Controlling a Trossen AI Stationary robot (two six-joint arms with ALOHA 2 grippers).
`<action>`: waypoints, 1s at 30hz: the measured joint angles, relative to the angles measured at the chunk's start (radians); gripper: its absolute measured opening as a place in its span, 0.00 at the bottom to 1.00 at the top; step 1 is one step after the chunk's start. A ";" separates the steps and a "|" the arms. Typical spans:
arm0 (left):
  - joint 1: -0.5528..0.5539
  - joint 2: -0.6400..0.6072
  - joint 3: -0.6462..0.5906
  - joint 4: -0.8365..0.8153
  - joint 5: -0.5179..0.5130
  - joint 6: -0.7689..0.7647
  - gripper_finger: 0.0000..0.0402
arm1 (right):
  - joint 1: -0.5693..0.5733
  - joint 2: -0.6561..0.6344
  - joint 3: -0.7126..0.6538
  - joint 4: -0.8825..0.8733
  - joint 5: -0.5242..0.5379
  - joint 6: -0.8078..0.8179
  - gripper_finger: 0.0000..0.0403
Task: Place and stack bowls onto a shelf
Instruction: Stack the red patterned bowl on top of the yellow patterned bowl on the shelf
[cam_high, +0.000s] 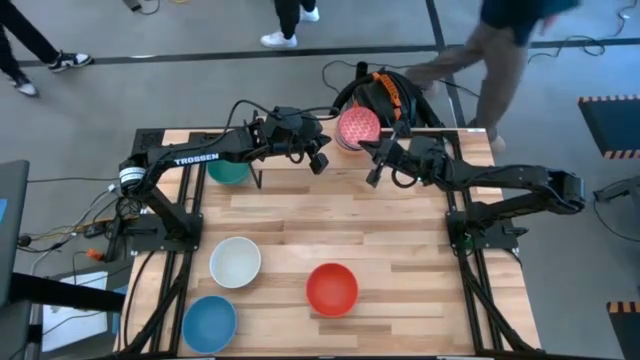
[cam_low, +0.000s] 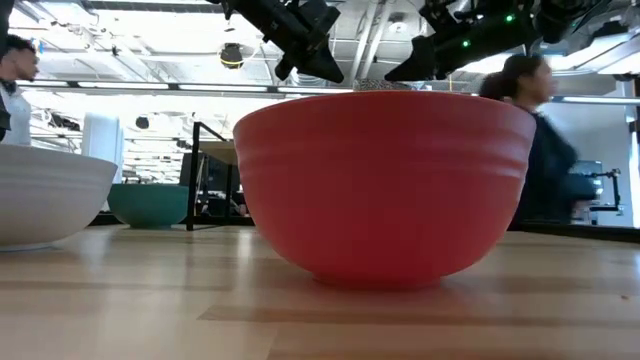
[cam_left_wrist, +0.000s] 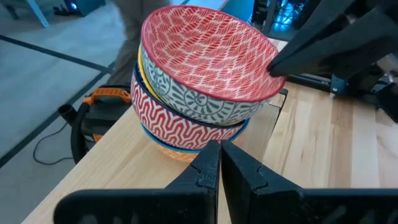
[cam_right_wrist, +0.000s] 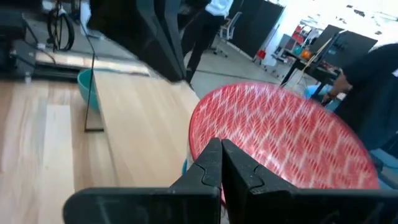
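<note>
— Where have the bowls got to?

— A stack sits at the far edge of the low light-wood shelf (cam_high: 300, 135). On top is a pink bowl with a red leaf-patterned inside (cam_high: 358, 127), tilted, resting crooked on the one below, which has a yellow rim; under that I can make out a red squiggle pattern and a bit of blue.

— And the arms?

— Both up at the back. The left gripper (cam_high: 320, 163) hangs just beside the stack, its fingers (cam_left_wrist: 208, 168) pressed together and holding nothing. The right gripper (cam_high: 374, 177) is on the other side of the stack, fingers (cam_right_wrist: 211, 163) together too, also bare.

— Anything else on the table?

— A teal-green round bowl (cam_high: 228, 171) stands beside the shelf, near its thin black leg. Nearer us on the plank tabletop (cam_high: 400, 250) are a plain red bowl (cam_high: 331, 288), a cream-white bowl (cam_high: 235, 262) and a blue bowl (cam_high: 209, 324), all well apart from the shelf.

— What's in the way?

— From table height the red bowl blocks nearly everything; the stack barely peeks over its rim. Behind the table a person (cam_high: 500, 60) is walking past, and an orange-and-black bundle (cam_high: 385, 92) lies on the floor right behind the stack.
</note>
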 joint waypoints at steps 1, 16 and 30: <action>0.000 0.000 0.000 0.000 0.000 0.000 0.00 | 0.000 0.001 0.000 -0.009 0.000 -0.002 0.05; 0.000 0.000 0.000 0.019 -0.001 -0.003 0.00 | -0.048 -0.004 0.000 0.007 0.002 -0.036 0.06; 0.002 0.032 0.000 0.202 0.039 0.033 0.00 | -0.128 -0.068 -0.001 0.099 -0.006 -0.051 0.07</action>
